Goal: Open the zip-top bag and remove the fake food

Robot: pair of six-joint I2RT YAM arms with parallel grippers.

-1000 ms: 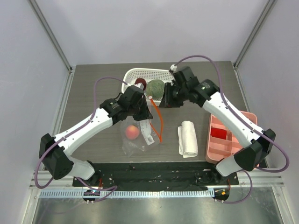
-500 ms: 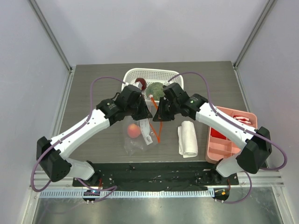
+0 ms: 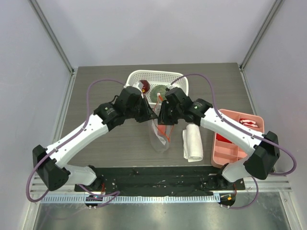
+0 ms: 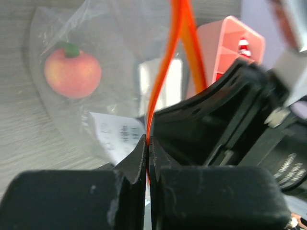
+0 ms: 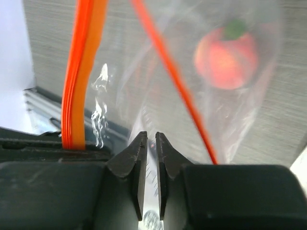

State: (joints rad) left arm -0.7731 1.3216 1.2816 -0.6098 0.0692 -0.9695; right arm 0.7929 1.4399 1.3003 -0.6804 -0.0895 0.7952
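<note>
The zip-top bag [image 3: 160, 138] hangs clear and crinkled between both grippers, its orange-red zip strip [image 4: 178, 43] parted into two lips. My left gripper [image 4: 147, 142] is shut on one lip of the strip. My right gripper [image 5: 149, 138] faces it, jaws slightly open at the bag's clear wall near the white label [image 4: 114, 135], with the other lip [image 5: 172, 81] passing just to its right. One pinkish-red round fruit [image 4: 72, 72] lies in the bag's bottom. A bumpy green ball [image 3: 157, 94] and a dark red fruit [image 3: 144, 87] sit in the white basket [image 3: 177, 76].
A folded white cloth [image 3: 193, 143] lies right of the bag. The pink tray [image 3: 225, 154] with red blocks stands at the right edge. The basket is just behind both grippers. Purple cables loop over both arms.
The right gripper left the basket, swung left and down to the bag mouth and partly closed. Both grippers then drew together and the hanging bag rose slightly.
</note>
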